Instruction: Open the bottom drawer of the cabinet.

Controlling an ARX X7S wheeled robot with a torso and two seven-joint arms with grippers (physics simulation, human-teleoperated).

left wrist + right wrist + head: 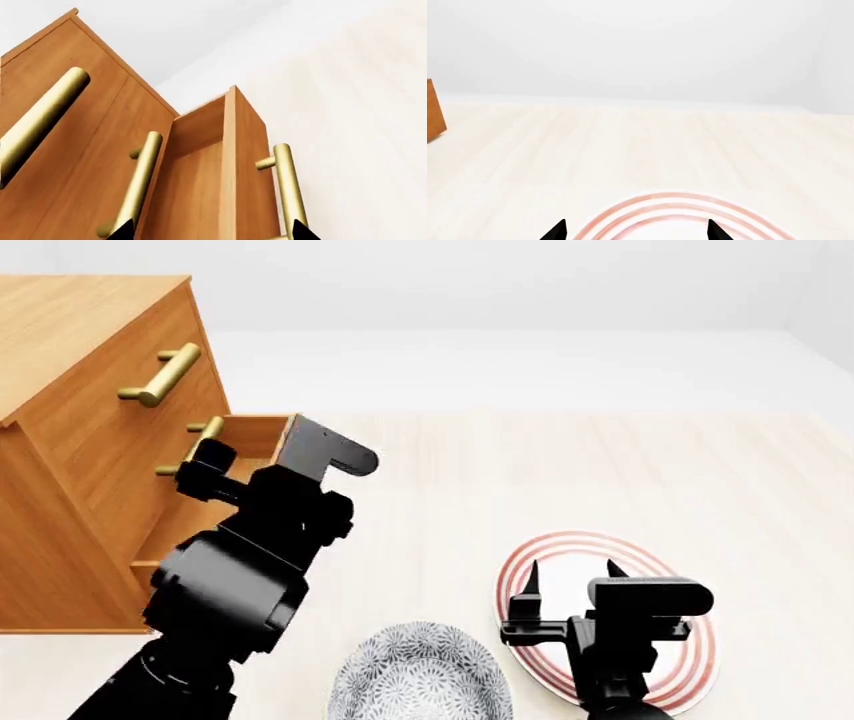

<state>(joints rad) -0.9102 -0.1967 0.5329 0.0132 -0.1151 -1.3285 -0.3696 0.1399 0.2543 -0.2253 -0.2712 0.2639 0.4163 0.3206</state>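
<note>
Left wrist view shows the bottom drawer [233, 170] pulled out, left gripper [212, 231] spread wide by its handle [288, 185] — right gripper [574, 580] likewise wide.

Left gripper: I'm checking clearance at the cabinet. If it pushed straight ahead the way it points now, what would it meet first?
Most likely the bottom drawer, pulled out. In the left wrist view the left gripper looks straight at the drawer's front, its handle by one fingertip. Depth is unclear.
</note>
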